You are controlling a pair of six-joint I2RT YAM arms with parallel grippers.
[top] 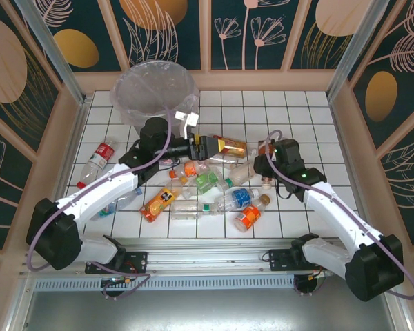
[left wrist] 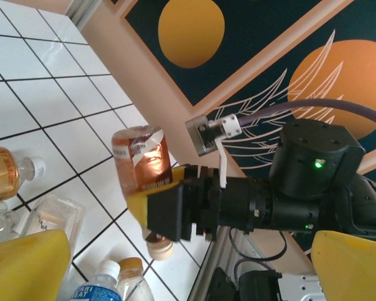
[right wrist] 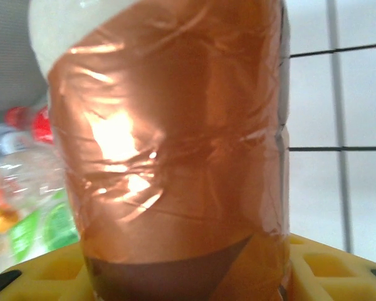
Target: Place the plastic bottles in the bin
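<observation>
One bin (top: 124, 110), clear liner (top: 155, 88) seemingly inside.

Top camera looks steeply down from the near side; left wrist looks past its jaws at the brown-labelled bottle (left wrist: 141, 160) — right wrist views it close up, between its own jaws.

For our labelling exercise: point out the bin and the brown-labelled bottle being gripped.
bin (top: 119, 96), top view, left rim.
brown-labelled bottle (right wrist: 175, 144), right wrist view, label.
</observation>
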